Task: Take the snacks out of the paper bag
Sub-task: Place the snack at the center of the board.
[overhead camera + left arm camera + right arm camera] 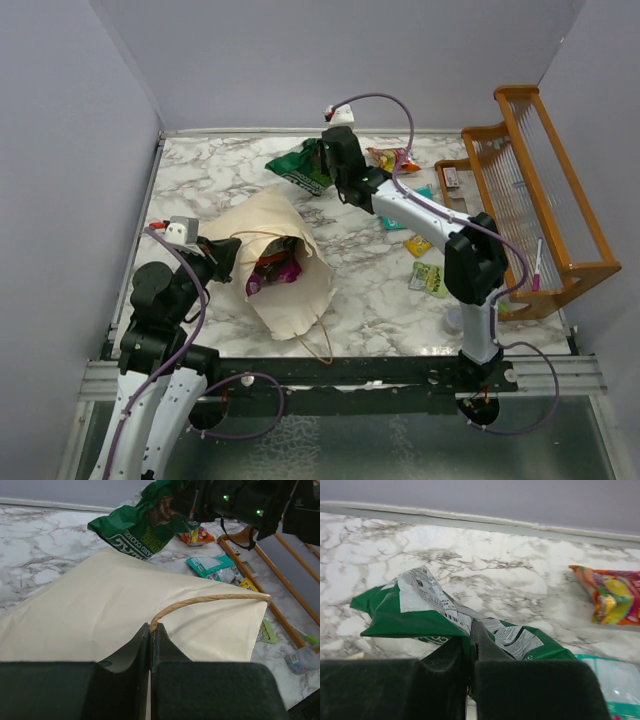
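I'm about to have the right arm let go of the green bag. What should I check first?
1. Grip: right gripper shut on the green chip bag: ok.
2. Chip bag outside the paper bag, over the far marble table: ok.
3. Drop spot free of other packets: ok. The orange-yellow candy packet and teal packet lie off to the side.
4. Chip bag already resting on the table: cannot tell.
5. Hold: left gripper shut on the paper bag's handle: ok.
6. Paper bag emptied: not ok. The purple and red packets show in its mouth.
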